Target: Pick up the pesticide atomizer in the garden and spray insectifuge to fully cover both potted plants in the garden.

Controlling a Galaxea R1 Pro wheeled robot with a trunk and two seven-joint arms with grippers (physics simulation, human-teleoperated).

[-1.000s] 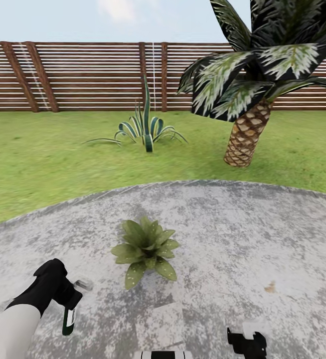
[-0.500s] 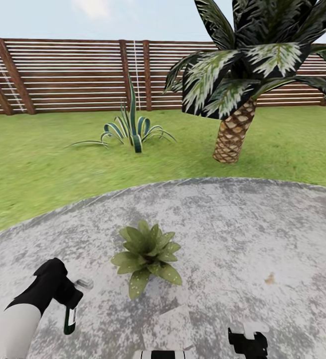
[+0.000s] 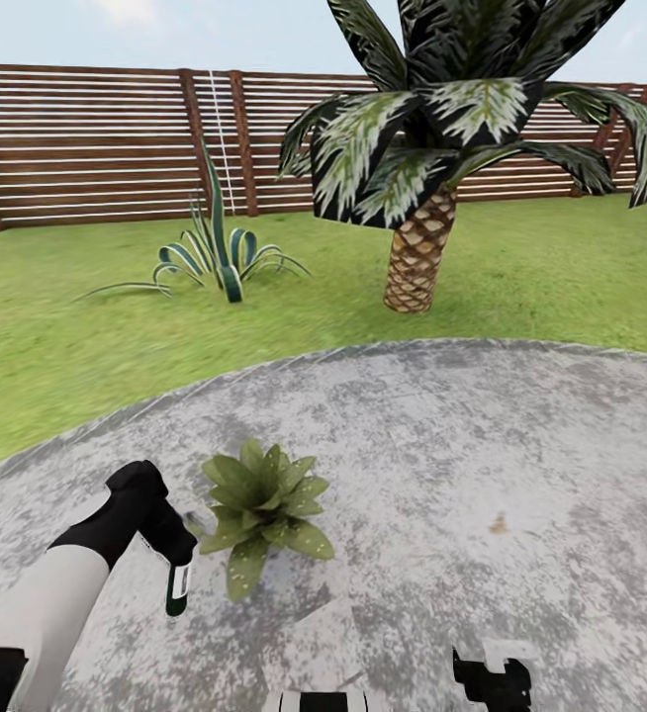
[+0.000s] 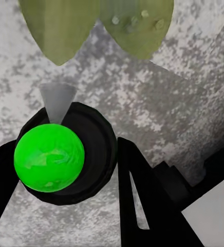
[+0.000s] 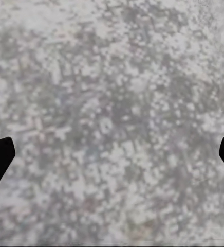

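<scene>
**Robot holds sprayer beside speckled plant on stone paving**

Nearest the camera, the right end effector sits low over the grey stone paving, its dark finger tips at opposite edges of the right wrist view, spread wide with nothing but mottled stone between them. To its left, the left arm, white at the forearm and black at the wrist, reaches forward and down. The left end effector pinches the pesticide atomizer, a dark green bottle hanging neck-up from the fingers; a pale label shows on its side, but any writing on it is too small to read. In the left wrist view the atomizer's bright green round top sits in a black collar between the two black fingers, with a small translucent cone pointing toward broad green leaves just ahead.

Just beside the bottle, on the paving, stands one potted plant, a low rosette of pointed green leaves with pale speckles; its pot is hidden under the foliage. A small brown fleck lies on the stone well to the plant's right.

Beyond the paving's curved edge spreads the green lawn of the garden. A spiky striped agave rises on the left, a scaly-trunked palm tree on the right. A brown horizontal-slat fence closes the scene under a pale sky.
</scene>
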